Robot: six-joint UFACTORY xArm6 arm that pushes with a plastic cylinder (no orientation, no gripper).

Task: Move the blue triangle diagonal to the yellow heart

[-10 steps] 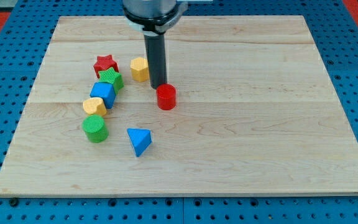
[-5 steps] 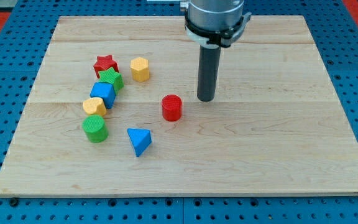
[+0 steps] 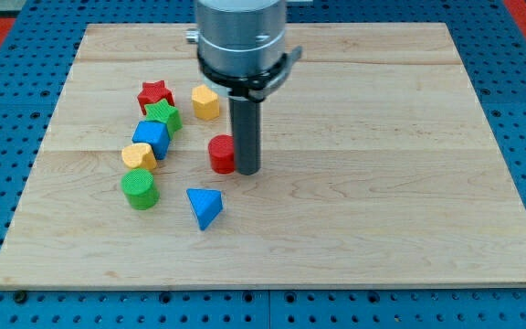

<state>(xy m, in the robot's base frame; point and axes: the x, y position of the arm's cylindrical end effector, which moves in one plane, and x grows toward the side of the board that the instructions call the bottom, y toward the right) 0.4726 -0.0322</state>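
The blue triangle (image 3: pixel 205 207) lies on the wooden board (image 3: pixel 382 183) below the board's middle, toward the view's left. The yellow heart (image 3: pixel 138 155) sits further left, between the blue cube (image 3: pixel 152 138) above it and the green cylinder (image 3: pixel 140 189) below it. My tip (image 3: pixel 246 171) stands right against the right side of the red cylinder (image 3: pixel 221 153), up and to the right of the blue triangle.
A red star (image 3: pixel 154 94) and a green star (image 3: pixel 163 115) sit at the top of the left cluster. A yellow hexagon (image 3: pixel 205 101) lies to their right, above the red cylinder.
My tip swung right past the red cylinder, then came back left against it. The red cylinder slid left and slightly down. The other blocks have not moved.
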